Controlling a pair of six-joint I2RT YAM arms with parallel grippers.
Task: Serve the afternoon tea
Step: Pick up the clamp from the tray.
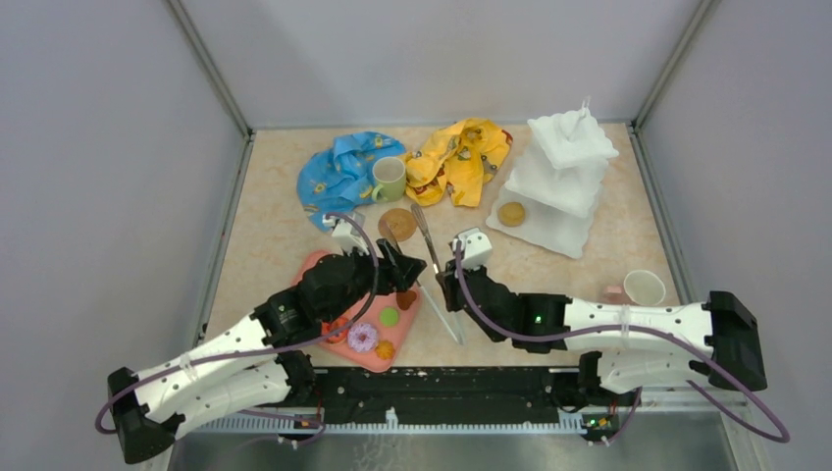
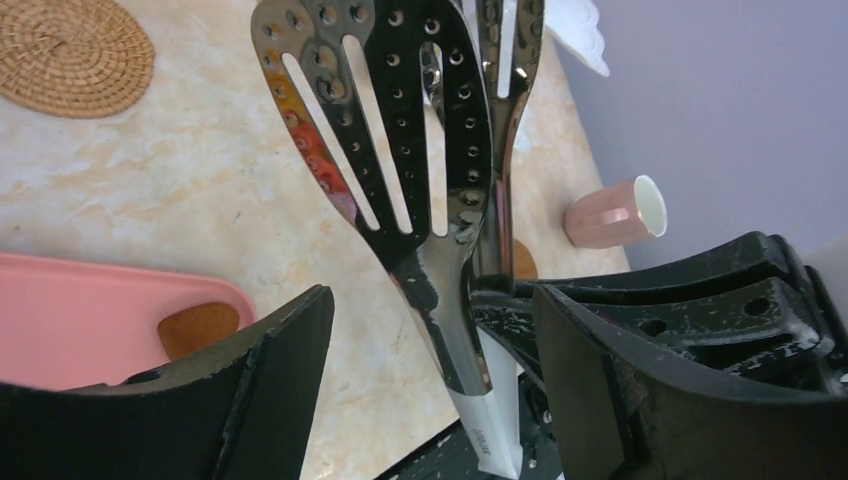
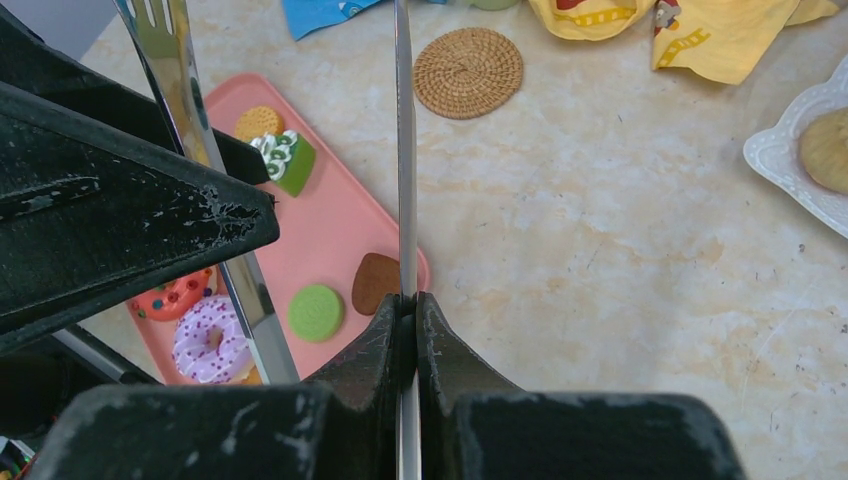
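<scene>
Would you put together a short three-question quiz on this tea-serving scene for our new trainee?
1. True or false: the right gripper is shut on the metal tongs.
2. What lies on the bottom tier of the white stand?
3. Fill in: the pale green mug stands between the blue cloth and the ____ cloth.
Key: 1 true; 2 a round tan biscuit; 3 yellow cloth.

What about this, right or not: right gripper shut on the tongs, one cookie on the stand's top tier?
Wrong tier. The top external view shows the cookie on the bottom tier of the stand, not the top. The right gripper is shut on the tongs, as stated.
</scene>
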